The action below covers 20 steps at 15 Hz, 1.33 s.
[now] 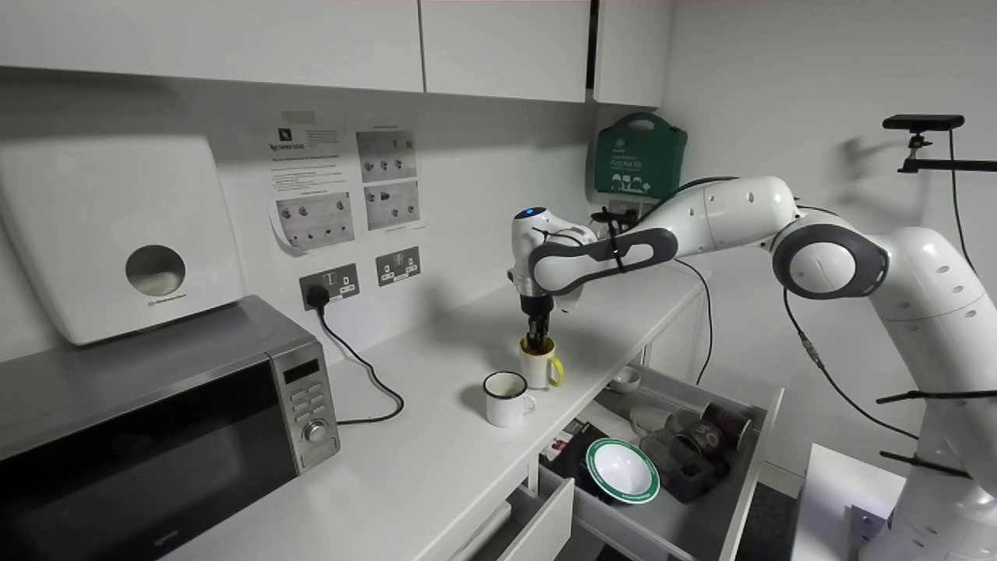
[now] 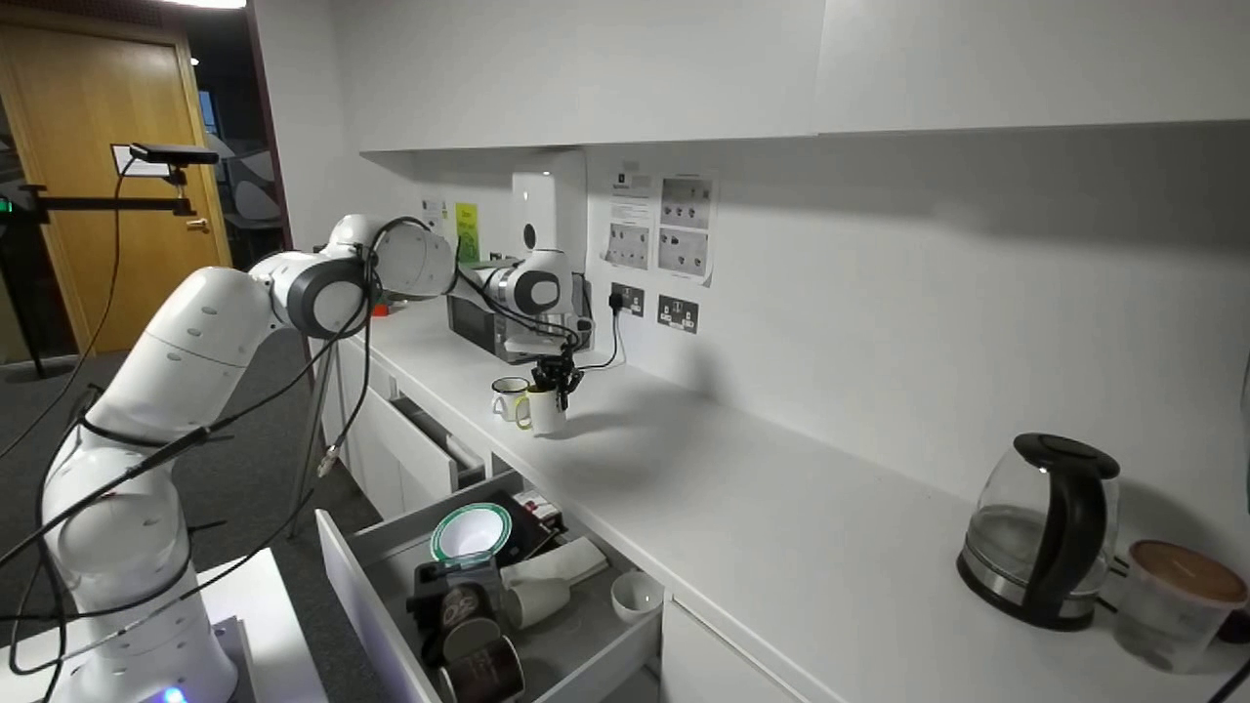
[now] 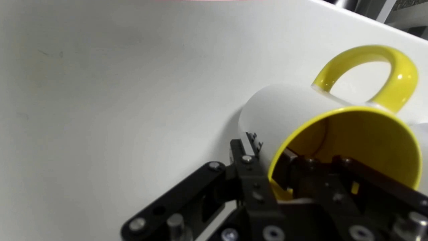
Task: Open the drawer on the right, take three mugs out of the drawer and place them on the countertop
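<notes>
A: Our gripper (image 3: pixel 271 152) pinches the yellow-handled mug (image 3: pixel 282 103) by its wall, upright at the countertop (image 1: pixel 374 487), just beside the black-rimmed mug (image 1: pixel 505 409)!

B: Is its base touching? We can't tell, so let's ease down gently, open slightly, then rise straight to avoid tipping it.

Up on the poster (image 1: pixel 311 183), above the back edge of the worktop (image 1: pixel 389 483), reading "NESPRESSO"! On the green case (image 1: pixel 640 160), above the far edge, spelling "First Aid Kit". On microwave (image 1: pixel 163 436), dispenser (image 1: pixel 117 226) and dark mug (image 2: pixel 464 609), near the drawer's (image 2: pixel 364 605) front edge, carrying lettering too blurred to call.
</notes>
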### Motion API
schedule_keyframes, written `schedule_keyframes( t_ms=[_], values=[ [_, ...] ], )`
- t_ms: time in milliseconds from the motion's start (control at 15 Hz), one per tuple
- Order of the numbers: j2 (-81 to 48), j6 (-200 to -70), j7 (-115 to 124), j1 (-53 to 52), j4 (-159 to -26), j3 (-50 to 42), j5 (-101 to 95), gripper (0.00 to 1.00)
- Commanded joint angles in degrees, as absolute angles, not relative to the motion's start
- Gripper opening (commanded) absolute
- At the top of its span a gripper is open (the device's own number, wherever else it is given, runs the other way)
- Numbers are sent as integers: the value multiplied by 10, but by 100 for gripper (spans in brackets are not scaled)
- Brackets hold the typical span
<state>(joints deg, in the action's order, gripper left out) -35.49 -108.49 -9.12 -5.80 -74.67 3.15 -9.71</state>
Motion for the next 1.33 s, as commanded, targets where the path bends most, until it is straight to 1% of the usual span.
schedule_keyframes(
  t_ms=[0,1200,1267],
  values=[
    [-370,-1046,-116,-50,-703,38,-79,3],
    [-398,-1021,-122,-46,-665,38,-63,3],
    [-397,-1023,-122,-46,-666,38,-64,37]
  ],
)
